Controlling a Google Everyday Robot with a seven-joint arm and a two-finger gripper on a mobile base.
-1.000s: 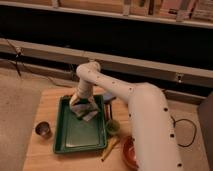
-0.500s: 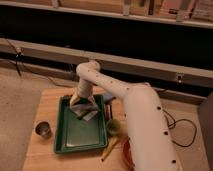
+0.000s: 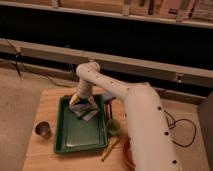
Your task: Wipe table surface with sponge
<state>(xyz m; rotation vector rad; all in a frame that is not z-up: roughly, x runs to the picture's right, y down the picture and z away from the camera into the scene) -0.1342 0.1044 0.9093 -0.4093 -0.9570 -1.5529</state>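
Note:
My gripper [image 3: 83, 106] hangs from the white arm over the far part of a green tray [image 3: 65, 142] on the wooden table [image 3: 47, 107]. Under and around it lies a pale grey, crumpled thing [image 3: 86, 114], which may be the sponge or a cloth; I cannot tell which. A yellowish piece [image 3: 74, 99] shows at the gripper's left side. The gripper sits right on this pale thing.
A small metal cup [image 3: 43, 129] stands on the table left of the tray. A green cup [image 3: 113, 126] stands right of the tray. A yellow stick-like thing [image 3: 109, 148] and a red-brown round object [image 3: 126, 152] lie at the front right. A dark wall and ledge run behind the table.
The arm's upper body has barely moved. The gripper stays over the far part of the tray on the pale thing.

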